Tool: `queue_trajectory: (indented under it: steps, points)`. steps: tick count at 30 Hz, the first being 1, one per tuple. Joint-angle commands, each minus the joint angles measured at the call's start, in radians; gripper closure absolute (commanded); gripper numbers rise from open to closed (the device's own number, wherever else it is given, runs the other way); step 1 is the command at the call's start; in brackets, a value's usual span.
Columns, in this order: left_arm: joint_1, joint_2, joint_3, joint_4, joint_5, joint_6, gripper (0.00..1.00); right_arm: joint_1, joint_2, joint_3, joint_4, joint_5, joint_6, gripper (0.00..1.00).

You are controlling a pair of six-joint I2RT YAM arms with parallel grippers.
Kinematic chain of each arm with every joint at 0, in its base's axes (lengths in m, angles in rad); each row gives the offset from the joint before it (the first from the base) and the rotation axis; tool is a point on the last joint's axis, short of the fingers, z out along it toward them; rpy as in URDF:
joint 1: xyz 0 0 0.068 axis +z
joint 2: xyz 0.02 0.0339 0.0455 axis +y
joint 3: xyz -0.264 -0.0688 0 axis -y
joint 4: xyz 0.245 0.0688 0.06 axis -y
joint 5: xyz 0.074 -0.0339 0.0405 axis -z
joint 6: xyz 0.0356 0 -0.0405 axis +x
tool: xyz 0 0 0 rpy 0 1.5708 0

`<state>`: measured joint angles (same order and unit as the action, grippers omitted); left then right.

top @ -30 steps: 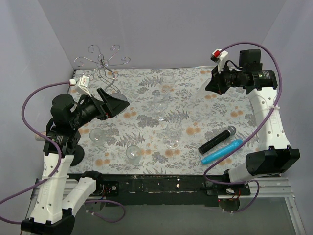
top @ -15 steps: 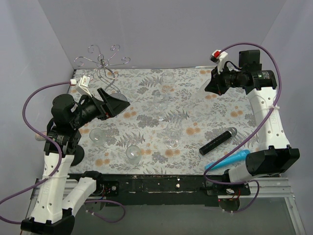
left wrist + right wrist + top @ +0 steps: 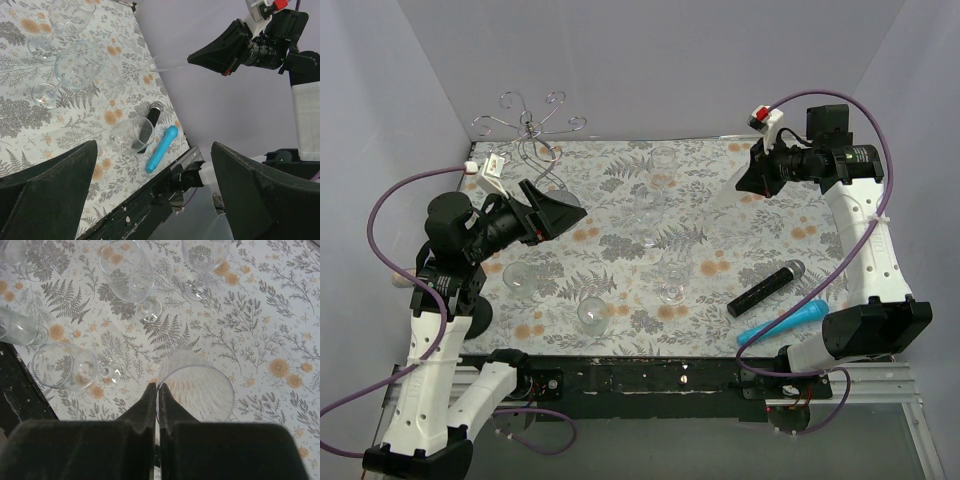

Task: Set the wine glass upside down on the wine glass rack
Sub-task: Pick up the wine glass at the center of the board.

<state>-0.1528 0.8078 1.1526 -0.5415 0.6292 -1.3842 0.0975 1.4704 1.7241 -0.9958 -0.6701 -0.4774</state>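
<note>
1. Since a second ago: blue stick (image 3: 782, 322) has slid off from beside the black microphone (image 3: 765, 288) toward the near right edge of the counter (image 3: 800, 230). Right arm has edged slightly left; left arm unchanged.
2. Near and mid counter: spare glasses (image 3: 592, 313) are scattered on the cloth, all standing upright, none gripped.
3. Left pincer (image 3: 545, 210): fingers spread wide, empty, raised above the left side of the counter.
4. Right pincer (image 3: 157, 390): fingers pressed together on the wine glass (image 3: 195, 385), apparently pinching its thin wall. The glass is carried in the air above the far right of the counter. Which end is clamped I cannot tell for sure.
5. Glass axis: the left wrist view shows it sticking out from the pincer roughly level, pointing toward the left arm. It is not yet inverted.
6. Far left corner: wine glass rack (image 3: 530, 130) stands upright, curled arms on top.
7. Key relation (judgement): the rack lies well apart, leftward across the counter from the loaded pincer. The empty left arm is much nearer it. The glass needs a long leftward carry plus a turn to vertical.
</note>
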Motion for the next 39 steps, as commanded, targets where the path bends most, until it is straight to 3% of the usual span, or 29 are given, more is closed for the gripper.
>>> queue_trajectory:
  steps: [1, 6, 9, 18, 24, 39]
  points:
    - [-0.002, -0.002, -0.016, 0.055, 0.05, -0.042, 0.02, -0.005, -0.035, 0.009, 0.013, -0.089, 0.011, 0.99]
    - [-0.011, 0.016, -0.056, 0.129, 0.113, -0.137, 0.02, -0.005, -0.021, 0.087, 0.002, -0.137, 0.026, 0.99]
    - [-0.056, 0.033, -0.057, 0.159, 0.08, -0.157, 0.02, -0.005, -0.021, 0.152, 0.009, -0.17, 0.04, 0.99]
    - [-0.431, 0.24, 0.035, 0.209, -0.238, -0.144, 0.02, -0.005, -0.048, 0.216, 0.023, -0.286, 0.059, 0.99]
    - [-0.459, 0.329, 0.071, 0.213, -0.325, -0.136, 0.02, -0.005, -0.085, 0.216, 0.025, -0.339, 0.059, 0.99]
    - [-0.462, 0.333, 0.055, 0.213, -0.333, -0.144, 0.02, -0.005, -0.177, 0.097, 0.075, -0.503, 0.085, 0.99]
